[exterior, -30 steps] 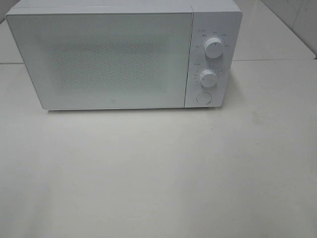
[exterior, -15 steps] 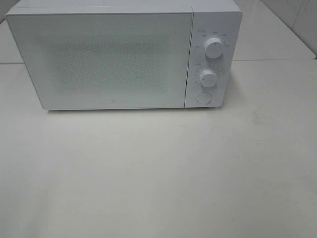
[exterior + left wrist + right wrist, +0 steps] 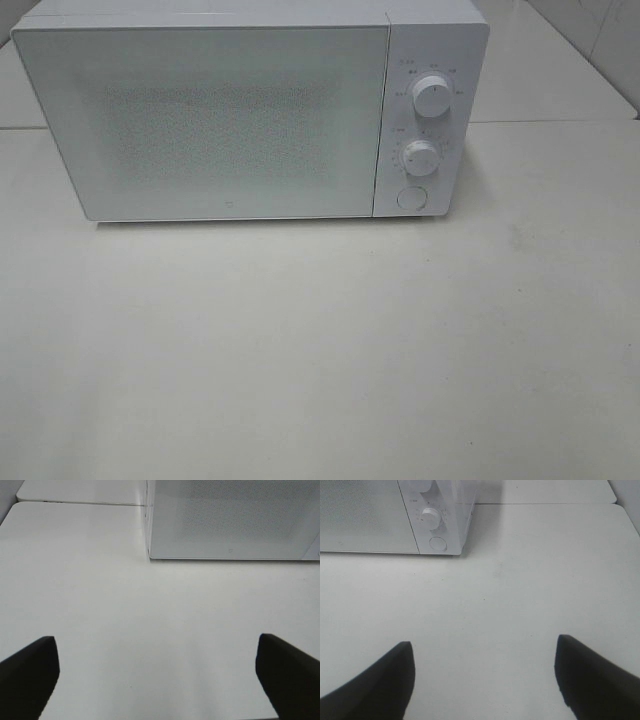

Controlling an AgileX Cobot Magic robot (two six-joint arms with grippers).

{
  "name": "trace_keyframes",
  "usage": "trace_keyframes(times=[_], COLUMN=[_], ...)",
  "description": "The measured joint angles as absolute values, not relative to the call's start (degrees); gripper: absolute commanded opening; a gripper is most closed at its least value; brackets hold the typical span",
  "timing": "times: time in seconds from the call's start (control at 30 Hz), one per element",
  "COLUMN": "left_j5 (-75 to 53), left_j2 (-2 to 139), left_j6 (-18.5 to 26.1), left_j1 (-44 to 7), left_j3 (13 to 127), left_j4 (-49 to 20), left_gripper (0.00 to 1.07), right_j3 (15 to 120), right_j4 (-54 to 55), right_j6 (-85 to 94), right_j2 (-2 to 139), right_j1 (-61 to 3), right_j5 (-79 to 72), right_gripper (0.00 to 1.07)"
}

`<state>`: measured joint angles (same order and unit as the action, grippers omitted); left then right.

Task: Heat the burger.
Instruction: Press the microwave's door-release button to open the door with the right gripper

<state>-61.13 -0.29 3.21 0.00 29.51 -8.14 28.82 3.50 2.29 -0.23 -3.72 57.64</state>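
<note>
The burger is out of view in every frame. A white microwave [image 3: 250, 110] stands at the back of the table with its door [image 3: 205, 120] shut; it also shows as the microwave [image 3: 232, 517] in the left wrist view and the microwave [image 3: 395, 515] in the right wrist view. My left gripper [image 3: 157, 675] hovers open over bare table in front of the microwave's left corner, nothing between its fingers [image 3: 30, 672]. My right gripper [image 3: 482, 672] is open too, over bare table in front of the control panel, fingers [image 3: 595, 677] apart and empty. Neither arm shows in the exterior high view.
The microwave's panel carries two round knobs [image 3: 431, 95] [image 3: 421, 157] and a round button [image 3: 410, 198] below them. The white tabletop [image 3: 320, 350] stretches in front. A seam between table sections [image 3: 560, 122] runs behind at the right.
</note>
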Motion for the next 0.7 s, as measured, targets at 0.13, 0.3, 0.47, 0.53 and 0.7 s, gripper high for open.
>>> trace_keyframes(times=[0.13,0.3,0.47,0.53,0.7], left_j5=[-61.13,-61.13,-61.13,-61.13,-61.13], left_j2=[-0.29,-0.29,-0.29,-0.29,-0.29], left_j6=[3.21,3.21,3.21,3.21,3.21], left_j1=[0.0,0.0,0.0,0.0,0.0], left_j3=[29.51,29.51,29.51,29.51,29.51], left_j4=[-8.14,-8.14,-8.14,-8.14,-8.14], left_gripper=[1.0,1.0,1.0,1.0,1.0], right_j3=[28.82,28.82,28.82,28.82,28.82], right_j4=[3.5,3.5,3.5,3.5,3.5], right_j6=[2.29,2.29,2.23,2.23,2.23], right_j2=[-0.23,-0.23,-0.23,-0.23,-0.23], right_j1=[-3.72,-3.72,-3.72,-3.72,-3.72], right_j5=[57.64,57.64,57.64,57.64,57.64], right_gripper=[0.76,0.76,0.76,0.76,0.76])
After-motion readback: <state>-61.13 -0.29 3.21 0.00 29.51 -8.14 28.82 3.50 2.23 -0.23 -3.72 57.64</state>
